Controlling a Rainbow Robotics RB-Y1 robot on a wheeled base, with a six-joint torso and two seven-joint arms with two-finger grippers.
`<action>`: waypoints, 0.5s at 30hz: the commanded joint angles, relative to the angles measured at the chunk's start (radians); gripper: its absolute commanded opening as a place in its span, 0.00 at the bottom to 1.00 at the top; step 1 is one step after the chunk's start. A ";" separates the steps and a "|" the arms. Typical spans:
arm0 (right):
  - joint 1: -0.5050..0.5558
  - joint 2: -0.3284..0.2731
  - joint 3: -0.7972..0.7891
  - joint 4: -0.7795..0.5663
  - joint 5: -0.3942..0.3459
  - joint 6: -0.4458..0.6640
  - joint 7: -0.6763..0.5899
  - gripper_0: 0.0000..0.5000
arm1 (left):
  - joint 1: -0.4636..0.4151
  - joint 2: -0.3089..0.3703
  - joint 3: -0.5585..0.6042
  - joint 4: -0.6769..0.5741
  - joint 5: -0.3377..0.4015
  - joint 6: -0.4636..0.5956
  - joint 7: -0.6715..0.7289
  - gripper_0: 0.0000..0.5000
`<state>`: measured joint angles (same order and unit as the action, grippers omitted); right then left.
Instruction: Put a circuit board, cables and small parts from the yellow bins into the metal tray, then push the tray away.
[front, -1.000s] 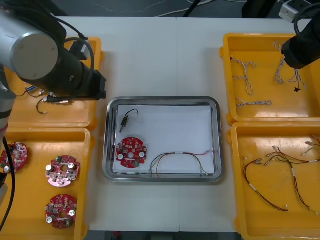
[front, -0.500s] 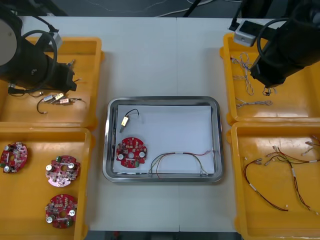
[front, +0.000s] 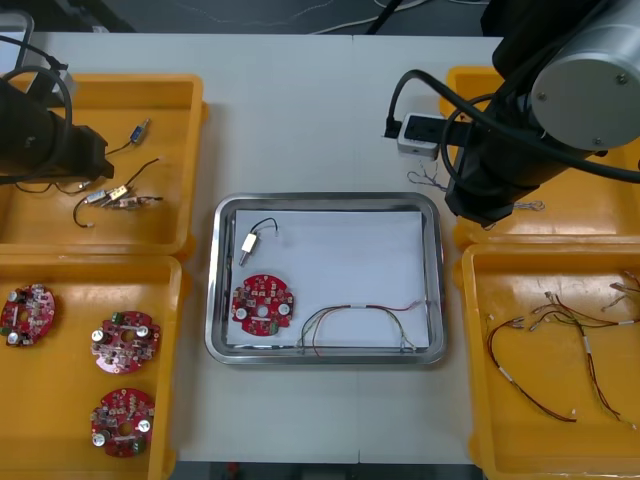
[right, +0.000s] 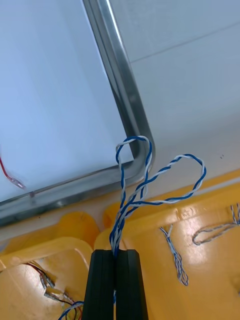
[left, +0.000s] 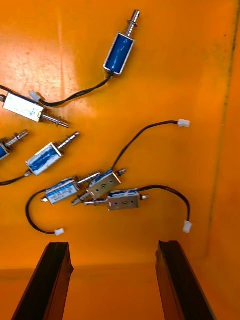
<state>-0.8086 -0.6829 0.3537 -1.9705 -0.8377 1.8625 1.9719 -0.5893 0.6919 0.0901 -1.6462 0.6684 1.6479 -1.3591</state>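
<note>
My right gripper (right: 116, 255) is shut on a twisted blue and white cable (right: 150, 172), whose loops hang over the far right corner of the metal tray (right: 127, 115). In the front view the right arm (front: 520, 150) reaches between the far right yellow bin (front: 580, 215) and the tray (front: 325, 198). On the tray's white inside lie a red circuit board (front: 262, 304), a small metal part (front: 248, 242) with a black cable, and a red and yellow cable (front: 360, 318). My left gripper (left: 114, 246) is open above small metal parts (left: 107, 192) in the far left bin (front: 170, 95).
The near left bin (front: 160, 400) holds three more circuit boards (front: 125, 340). Red and yellow cables (front: 560, 350) lie in the near right bin (front: 480, 420). More twisted cables (right: 175, 255) rest in the bin beneath my right gripper. Bare table (front: 320, 110) stretches beyond the tray.
My right arm has swung from the far right bin toward the tray's far right corner, carrying the twisted cable. The left arm has drawn back toward the left edge over its bin.
</note>
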 joint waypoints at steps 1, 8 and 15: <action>0.003 0.036 0.103 -0.036 0.008 -0.057 0.022 0.00 | 0.008 0.064 0.034 0.008 -0.015 -0.022 -0.157 1.00; -0.001 0.065 0.237 -0.039 0.051 -0.138 0.013 0.00 | 0.008 0.084 0.031 0.039 -0.023 -0.030 -0.219 1.00; -0.015 0.100 0.366 -0.036 0.118 -0.192 0.001 0.00 | 0.009 0.087 0.031 0.043 -0.024 -0.036 -0.241 1.00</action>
<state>-0.8087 -0.6142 0.6607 -1.9733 -0.7465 1.6895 1.9717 -0.5881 0.7306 0.1000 -1.5978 0.6554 1.6288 -1.4958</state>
